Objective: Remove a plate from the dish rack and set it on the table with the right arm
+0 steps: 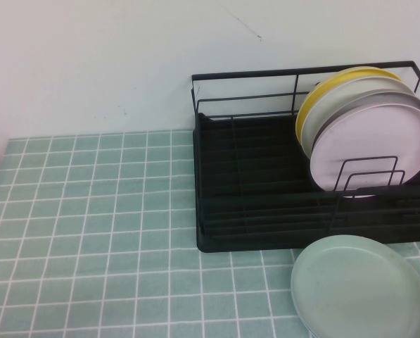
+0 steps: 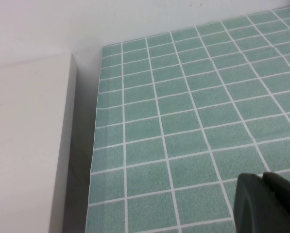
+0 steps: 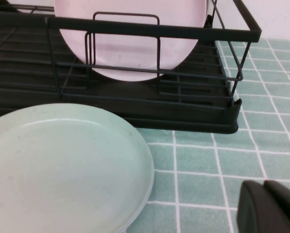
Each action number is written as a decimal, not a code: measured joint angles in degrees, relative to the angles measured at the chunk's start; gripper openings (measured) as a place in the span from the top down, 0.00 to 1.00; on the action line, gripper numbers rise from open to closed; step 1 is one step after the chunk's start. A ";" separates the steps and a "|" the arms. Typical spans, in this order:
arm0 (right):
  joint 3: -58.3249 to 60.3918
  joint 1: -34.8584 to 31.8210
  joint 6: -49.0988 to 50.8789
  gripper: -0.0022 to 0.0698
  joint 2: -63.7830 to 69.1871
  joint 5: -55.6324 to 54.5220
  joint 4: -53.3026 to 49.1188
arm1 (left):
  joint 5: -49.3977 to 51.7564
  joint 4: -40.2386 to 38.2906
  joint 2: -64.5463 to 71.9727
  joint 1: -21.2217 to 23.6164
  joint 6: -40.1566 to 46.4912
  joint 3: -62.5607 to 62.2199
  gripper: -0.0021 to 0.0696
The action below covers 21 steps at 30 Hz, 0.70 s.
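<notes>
The pale pink plate stands upright at the front of a row of plates in the black wire dish rack, at the table's back right. It also shows in the right wrist view, behind the rack's wire dividers. My right gripper is shut and empty, low over the green tiled table, in front of the rack and apart from it. My left gripper is shut and empty over the table's left part. Neither arm shows in the high view.
A pale green plate lies flat on the table in front of the rack, also in the right wrist view. A white plate and a yellow plate stand behind the pink one. A white box borders the table's left edge.
</notes>
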 joint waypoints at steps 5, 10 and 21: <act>0.00 0.00 0.00 0.97 0.00 0.00 1.58 | 0.00 0.00 0.00 0.00 0.00 0.00 0.98; 0.38 0.00 0.00 0.97 0.00 -2.64 7.49 | 0.00 0.00 0.00 0.00 0.00 0.00 0.98; 0.38 0.00 0.20 0.97 0.00 -17.22 28.69 | 0.00 0.00 0.00 0.00 0.00 0.00 0.98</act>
